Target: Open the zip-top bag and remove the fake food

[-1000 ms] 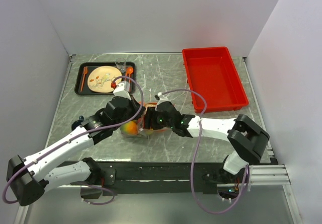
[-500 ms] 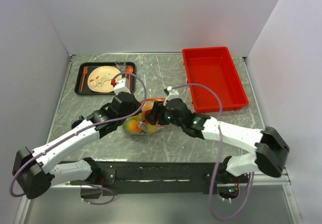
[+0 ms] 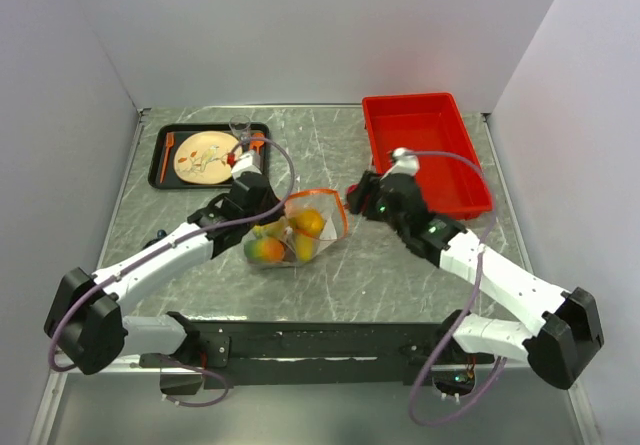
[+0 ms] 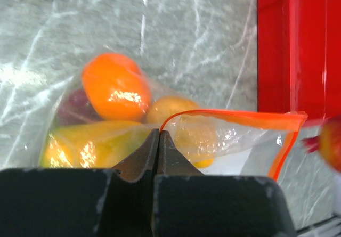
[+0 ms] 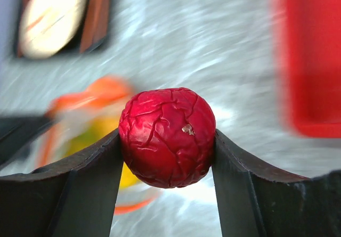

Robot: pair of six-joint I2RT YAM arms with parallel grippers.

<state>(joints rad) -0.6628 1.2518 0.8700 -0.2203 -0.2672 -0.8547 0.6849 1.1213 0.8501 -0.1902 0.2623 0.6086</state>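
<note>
Clear open bag (image 4: pixel 213 136), orange and yellow fruit (image 4: pixel 114 88) inside, rim pinched in left gripper (image 4: pixel 159 135); wrinkled red fruit (image 5: pixel 167 125) clamped in right gripper (image 5: pixel 166 141).

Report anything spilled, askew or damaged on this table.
Nothing stands out. The clear floppy zip-top bag lies open, plastic fruits inside, its orange-red rim pinched by the left gripper; the right gripper holds a wrinkled red plastic fruit clear of it.
</note>
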